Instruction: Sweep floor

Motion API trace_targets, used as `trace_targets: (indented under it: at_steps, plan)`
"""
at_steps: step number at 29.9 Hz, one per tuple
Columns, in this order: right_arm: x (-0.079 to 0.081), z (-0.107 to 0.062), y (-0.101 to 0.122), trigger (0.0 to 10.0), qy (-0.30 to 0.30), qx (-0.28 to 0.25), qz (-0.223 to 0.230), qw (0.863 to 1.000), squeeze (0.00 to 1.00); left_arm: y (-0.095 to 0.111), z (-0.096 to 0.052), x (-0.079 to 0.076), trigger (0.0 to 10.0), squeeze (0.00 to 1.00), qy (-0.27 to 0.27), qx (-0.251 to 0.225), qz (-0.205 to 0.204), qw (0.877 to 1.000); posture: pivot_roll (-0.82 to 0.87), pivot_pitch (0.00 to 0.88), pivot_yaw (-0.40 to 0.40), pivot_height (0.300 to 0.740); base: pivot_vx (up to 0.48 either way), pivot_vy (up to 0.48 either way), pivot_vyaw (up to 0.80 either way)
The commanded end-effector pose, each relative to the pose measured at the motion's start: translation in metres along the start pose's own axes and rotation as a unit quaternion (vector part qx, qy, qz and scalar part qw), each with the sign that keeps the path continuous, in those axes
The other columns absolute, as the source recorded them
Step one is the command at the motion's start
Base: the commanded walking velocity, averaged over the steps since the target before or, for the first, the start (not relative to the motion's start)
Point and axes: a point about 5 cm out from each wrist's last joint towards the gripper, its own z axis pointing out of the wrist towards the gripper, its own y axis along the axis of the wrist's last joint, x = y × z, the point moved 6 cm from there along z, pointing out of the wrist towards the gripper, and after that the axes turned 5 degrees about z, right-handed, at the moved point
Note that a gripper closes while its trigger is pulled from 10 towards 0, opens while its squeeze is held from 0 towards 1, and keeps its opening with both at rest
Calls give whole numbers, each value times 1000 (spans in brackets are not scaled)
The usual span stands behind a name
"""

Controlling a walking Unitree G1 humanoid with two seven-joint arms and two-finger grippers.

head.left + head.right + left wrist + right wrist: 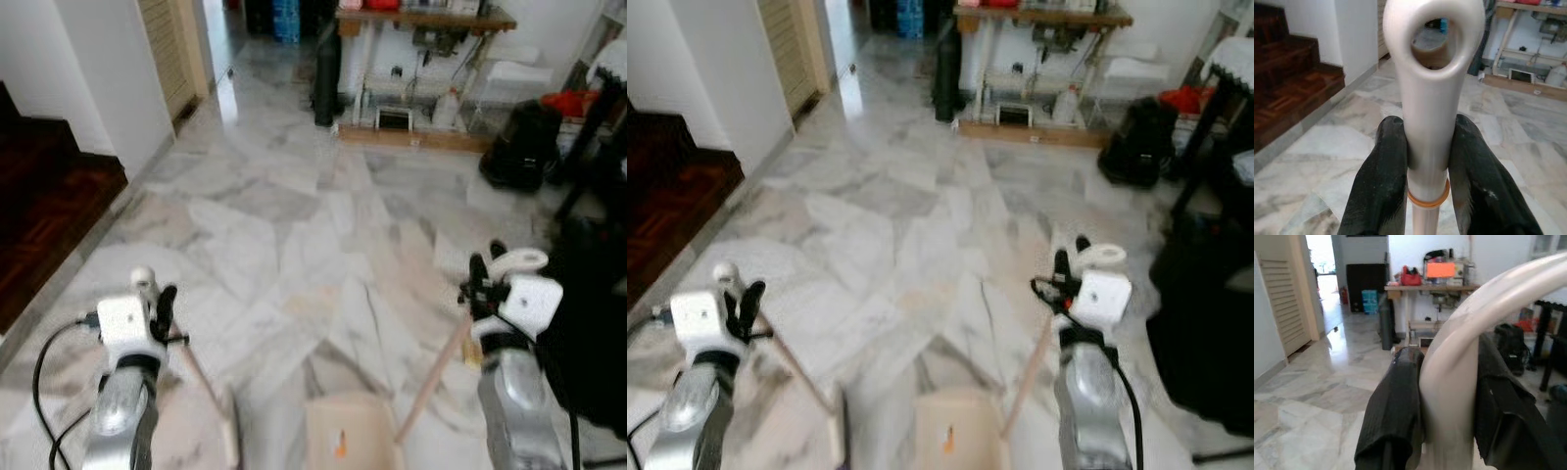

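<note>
My left gripper (162,305) is shut on the white top of a broom handle (1431,73), which has a hanging hole and an orange ring. Its pale stick (201,377) slants down to the broom head (231,431) on the marble floor (294,225). My right gripper (482,286) is shut on the curved white top (1459,333) of the dustpan handle. That stick (436,377) runs down to the beige dustpan (348,431), which rests on the floor between my arms with a small orange mark on it.
Dark wooden stairs (39,196) and a white wall corner (108,78) stand at the left. At the back are a workbench (421,20) and a tall black object (326,83). A black bag (524,147) and dark furniture (598,294) crowd the right.
</note>
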Motion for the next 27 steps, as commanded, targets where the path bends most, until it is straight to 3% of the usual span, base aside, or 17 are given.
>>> trace_targets:
  at_steps: [1, 27]
  plan:
    - [6, 5, 14, 10000, 6, -25, 12, 1000, 0, 13, 3, 2, 10000, 0, 2, -19, 8, 1000, 10, 0, -35, 740, 307, 0, 0]
    - [4, 6, 14, 10000, 2, -22, 9, 1000, 0, 14, 4, -1, 10000, 0, -5, -14, 6, 1000, 5, 0, -28, 740, 309, 0, 0]
